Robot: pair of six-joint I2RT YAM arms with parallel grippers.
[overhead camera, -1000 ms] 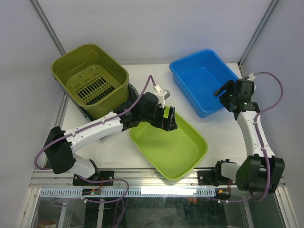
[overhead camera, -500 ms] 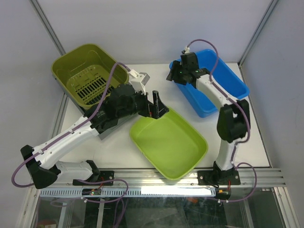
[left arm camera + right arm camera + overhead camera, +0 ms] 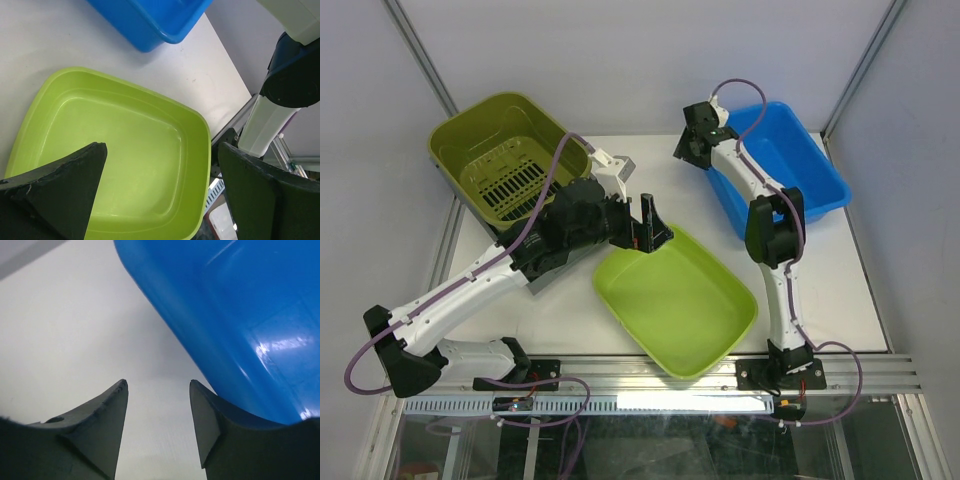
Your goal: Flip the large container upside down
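An olive slatted basket (image 3: pixel 510 165), the deepest container, stands upright at the back left. A lime green tray (image 3: pixel 675 300) lies upright in the middle, also in the left wrist view (image 3: pixel 125 150). A blue bin (image 3: pixel 780 170) stands at the back right. My left gripper (image 3: pixel 653 228) is open and empty above the tray's far left corner (image 3: pixel 162 147). My right gripper (image 3: pixel 685 150) is open and empty at the blue bin's left end. In the right wrist view (image 3: pixel 158 382) the bin's outer wall (image 3: pixel 225 315) passes just above my right finger.
The white table (image 3: pixel 620 150) shows between the basket and the blue bin. The metal frame rail (image 3: pixel 640 375) runs along the near edge. Grey enclosure walls and posts stand close behind the basket and the bin.
My right arm swung from the blue bin's right side to its far left end, and the bin shifted right. My left arm rose and pulled back from the lime tray's edge.
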